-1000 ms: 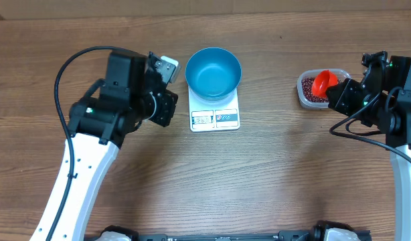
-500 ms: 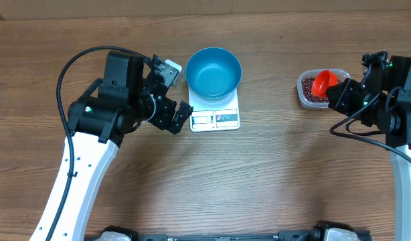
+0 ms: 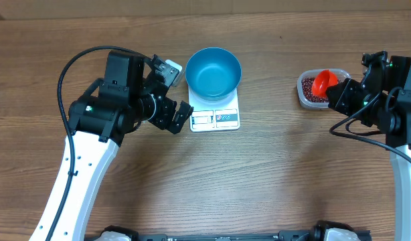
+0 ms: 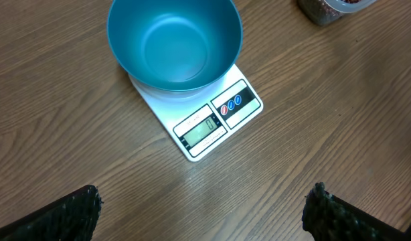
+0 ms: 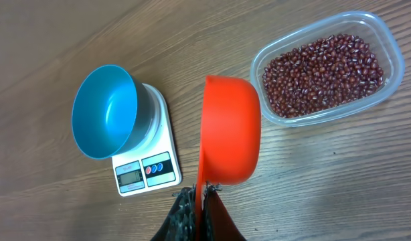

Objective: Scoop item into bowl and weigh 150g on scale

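Left gripper (image 3: 173,94) with jaws spread wide, holding nothing, at 9 o'clock of the scale (image 4: 215,124); right gripper (image 5: 197,211) pressed together on the handle end of the red-orange scoop (image 5: 231,130), which from overhead overlaps the tub (image 5: 326,67).

The blue bowl (image 4: 172,43) is empty and sits on the scale's platform, at 12 o'clock of the display; the clear tub, at 3 o'clock of the bowl and well apart from it, holds all the beans (image 5: 322,63) in a shallow layer.

Count: two grippers, one bowl, one scale, one tub, one scoop; beans too many to count; all on a wooden table (image 3: 259,181).

Compared with one second ago, the left jaws have gone from closed to spread; bowl, scale, tub, scoop and right arm are unchanged.
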`<action>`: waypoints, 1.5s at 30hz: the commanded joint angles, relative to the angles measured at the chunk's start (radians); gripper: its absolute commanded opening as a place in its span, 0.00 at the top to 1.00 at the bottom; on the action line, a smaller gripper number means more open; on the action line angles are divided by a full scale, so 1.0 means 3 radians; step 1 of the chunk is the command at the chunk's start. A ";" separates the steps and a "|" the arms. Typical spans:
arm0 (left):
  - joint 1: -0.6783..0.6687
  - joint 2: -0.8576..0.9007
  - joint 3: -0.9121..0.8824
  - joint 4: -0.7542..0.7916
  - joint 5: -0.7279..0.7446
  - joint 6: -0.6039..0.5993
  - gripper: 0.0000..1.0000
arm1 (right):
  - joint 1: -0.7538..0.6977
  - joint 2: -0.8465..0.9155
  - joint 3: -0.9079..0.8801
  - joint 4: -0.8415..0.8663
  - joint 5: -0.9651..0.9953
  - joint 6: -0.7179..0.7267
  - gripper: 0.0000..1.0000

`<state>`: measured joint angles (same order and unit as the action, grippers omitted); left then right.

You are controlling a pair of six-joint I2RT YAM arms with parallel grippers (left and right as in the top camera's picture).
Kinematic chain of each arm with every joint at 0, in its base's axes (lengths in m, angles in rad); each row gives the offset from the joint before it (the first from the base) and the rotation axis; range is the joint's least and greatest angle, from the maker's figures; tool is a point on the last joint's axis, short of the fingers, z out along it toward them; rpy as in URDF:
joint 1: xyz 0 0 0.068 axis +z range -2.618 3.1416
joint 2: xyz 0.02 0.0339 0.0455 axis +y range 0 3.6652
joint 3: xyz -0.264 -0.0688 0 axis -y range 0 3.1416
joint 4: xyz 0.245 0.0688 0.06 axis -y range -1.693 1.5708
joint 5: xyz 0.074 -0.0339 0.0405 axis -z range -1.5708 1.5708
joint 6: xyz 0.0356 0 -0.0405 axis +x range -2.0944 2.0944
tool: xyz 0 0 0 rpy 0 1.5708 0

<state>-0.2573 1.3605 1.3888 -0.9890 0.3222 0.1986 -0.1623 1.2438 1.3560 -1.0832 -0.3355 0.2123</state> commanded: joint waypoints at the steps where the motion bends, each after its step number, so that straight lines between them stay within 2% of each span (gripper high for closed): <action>1: 0.0006 0.0024 0.0048 -0.0005 0.0024 0.0050 0.01 | -0.0005 -0.0024 0.0116 0.0025 0.0008 -0.0017 0.96; 45: 0.0006 0.0024 0.0048 -0.0005 0.0024 0.0050 0.00 | -0.0005 -0.0024 0.0116 0.0086 0.0006 -0.0017 0.96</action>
<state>-0.2573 1.3605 1.3888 -0.9890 0.3222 0.1986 -0.1623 1.2438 1.3560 -1.0672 -0.3359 0.2123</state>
